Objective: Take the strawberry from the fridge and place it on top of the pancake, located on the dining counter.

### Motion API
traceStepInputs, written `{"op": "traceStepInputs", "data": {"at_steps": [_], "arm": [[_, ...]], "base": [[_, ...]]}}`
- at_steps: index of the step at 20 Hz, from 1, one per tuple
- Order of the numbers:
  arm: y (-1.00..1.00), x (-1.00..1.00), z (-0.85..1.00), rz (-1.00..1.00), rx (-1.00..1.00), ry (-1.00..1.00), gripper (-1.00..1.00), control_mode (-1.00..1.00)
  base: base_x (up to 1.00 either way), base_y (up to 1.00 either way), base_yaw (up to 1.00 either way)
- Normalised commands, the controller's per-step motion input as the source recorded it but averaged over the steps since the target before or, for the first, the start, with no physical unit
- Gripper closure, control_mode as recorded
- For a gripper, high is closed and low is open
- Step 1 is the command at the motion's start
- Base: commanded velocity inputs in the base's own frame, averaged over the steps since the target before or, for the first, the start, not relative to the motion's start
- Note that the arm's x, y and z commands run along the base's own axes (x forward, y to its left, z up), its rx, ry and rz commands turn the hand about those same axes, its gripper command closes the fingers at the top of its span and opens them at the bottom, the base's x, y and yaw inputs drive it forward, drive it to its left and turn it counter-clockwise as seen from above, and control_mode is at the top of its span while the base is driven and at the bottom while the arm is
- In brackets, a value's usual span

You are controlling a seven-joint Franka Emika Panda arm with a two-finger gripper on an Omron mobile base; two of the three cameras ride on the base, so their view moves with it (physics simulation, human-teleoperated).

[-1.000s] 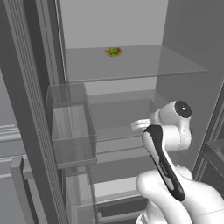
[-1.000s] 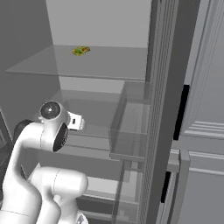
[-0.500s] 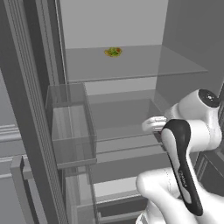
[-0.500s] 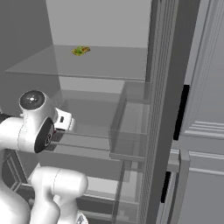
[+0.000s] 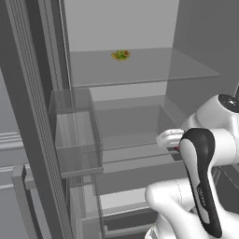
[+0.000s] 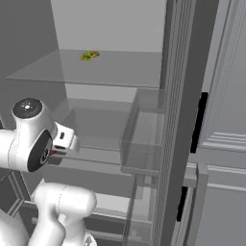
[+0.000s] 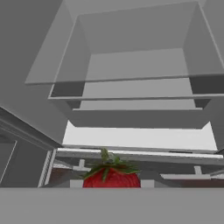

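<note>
The fridge [image 5: 140, 28] stands open, showing its pale inside and glass shelves [image 5: 140, 70]. In the hand view the strawberry [image 7: 111, 178], red with green leaves, sits at the bottom centre, right at my gripper [image 7: 111, 183]; the fingertips show pale on either side of it. In the base views a small red speck of the strawberry [image 5: 177, 148] [image 6: 52, 152] shows at the hand, which hangs level with the middle shelf, mostly hidden behind my own arm. The pancake and the dining counter are out of view.
A small yellow-green item [image 5: 121, 55] [image 6: 89, 55] lies at the back of the top shelf. A clear door bin [image 5: 77, 140] [image 6: 144, 139] juts out beside the arm. A clear drawer [image 7: 135, 83] lies ahead of the hand. Grey cabinets [image 6: 226, 144] flank the fridge.
The arm has swung sideways, rightward in the left base view and leftward in the right one. The hand has drawn back from the shelf. The yellow-green item has not moved.
</note>
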Motion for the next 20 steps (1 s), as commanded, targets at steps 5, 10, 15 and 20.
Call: {"op": "traceStepInputs", "data": {"at_steps": [5,10,15,20], "arm": [[0.00,0.00,0.00,0.00,0.00,0.00,1.00,1.00],[0.00,0.00,0.00,0.00,0.00,0.00,1.00,1.00],[0.00,0.00,0.00,0.00,0.00,0.00,1.00,1.00],[0.00,0.00,0.00,0.00,0.00,0.00,1.00,1.00]], "base": [[-0.96,0.03,0.00],[-1.00,0.16,0.00],[-1.00,0.30,0.01],[-1.00,0.58,0.24]]}}
